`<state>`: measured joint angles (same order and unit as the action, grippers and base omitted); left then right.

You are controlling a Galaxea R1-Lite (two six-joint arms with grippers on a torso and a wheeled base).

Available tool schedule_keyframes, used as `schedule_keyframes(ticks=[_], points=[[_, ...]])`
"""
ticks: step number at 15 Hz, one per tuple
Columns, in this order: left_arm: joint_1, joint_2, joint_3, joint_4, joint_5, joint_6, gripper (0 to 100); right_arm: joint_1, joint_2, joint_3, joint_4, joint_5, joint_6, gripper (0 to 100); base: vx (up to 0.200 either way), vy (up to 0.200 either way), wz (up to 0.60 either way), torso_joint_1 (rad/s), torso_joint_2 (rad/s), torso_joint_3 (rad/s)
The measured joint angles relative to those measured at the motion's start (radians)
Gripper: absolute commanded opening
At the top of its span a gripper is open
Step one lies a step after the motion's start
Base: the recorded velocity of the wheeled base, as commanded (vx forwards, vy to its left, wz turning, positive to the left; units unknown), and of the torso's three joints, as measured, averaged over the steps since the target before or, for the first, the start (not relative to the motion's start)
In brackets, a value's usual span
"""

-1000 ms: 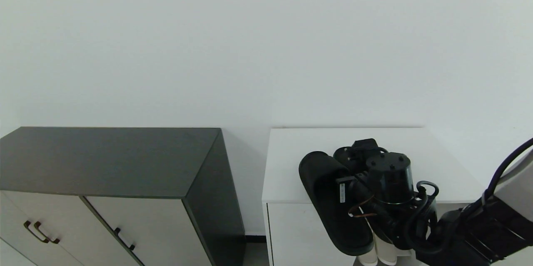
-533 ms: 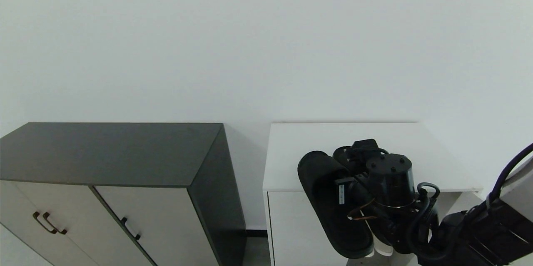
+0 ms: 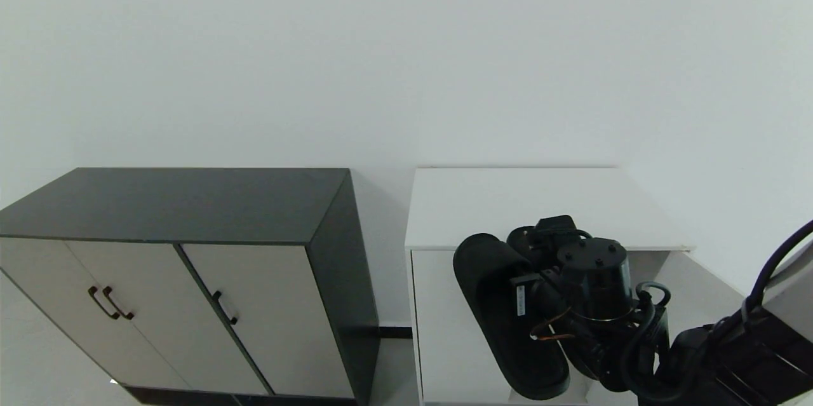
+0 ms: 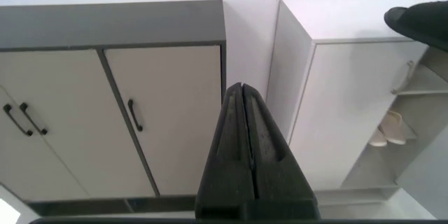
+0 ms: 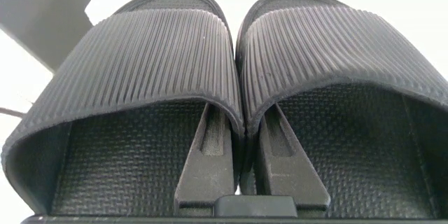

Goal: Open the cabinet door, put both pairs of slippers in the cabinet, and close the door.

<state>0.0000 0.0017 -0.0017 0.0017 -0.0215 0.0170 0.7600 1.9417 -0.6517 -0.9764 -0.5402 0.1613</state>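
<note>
The black slippers point(image 3: 508, 317) hang as a pair in the right jaws, in front of the white cabinet point(image 3: 540, 203) and mostly below its top. The right wrist view gives the grip. One finger point(image 5: 203, 157) runs under each strap, and the jaws are closed on the two inner walls, holding the slippers side by side. In the head view their long axis stands steep, toes up and tipped toward the robot's left, heels down by the wrist.

The next move, as I judge it, turns on one relation. The cabinet's open part seems to lie to the right of the slippers and lower. It is not ahead of the toes, where there is only the white front panel point(image 3: 444, 323). So the pair would likely need to swing right and lie flatter before going in. The right arm is the nearer one and carries the load.

The left wrist view shows what the arm hides in the head view. There are shelves point(image 4: 420, 89) inside the white cabinet, and a white pair point(image 4: 389, 127) lies on a lower one. It also shows the left jaws closed on nothing, aimed between the two cabinets and apart from the slippers.

A dark cabinet point(image 3: 178, 203) with shut doors stands just left of the white one.
</note>
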Motion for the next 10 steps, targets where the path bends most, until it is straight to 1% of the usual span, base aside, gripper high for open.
schedule_keyframes(ticks=[6,9,10], points=[[0.0,0.0,0.0,0.0,0.0,0.0,0,0.008,-0.002,0.013,-0.003,-0.001,0.0,0,0.0,0.0,0.0,0.0,0.0,0.0],[0.0,0.0,0.0,0.0,0.0,0.0,0,0.01,-0.002,0.02,-0.029,0.0,-0.003,0,0.0,0.0,0.0,0.0,0.0,0.0],[0.0,0.0,0.0,0.0,0.0,0.0,0,0.009,-0.002,0.02,-0.029,0.0,-0.003,0,0.0,-0.2,0.0,0.007,0.01,-0.002]])
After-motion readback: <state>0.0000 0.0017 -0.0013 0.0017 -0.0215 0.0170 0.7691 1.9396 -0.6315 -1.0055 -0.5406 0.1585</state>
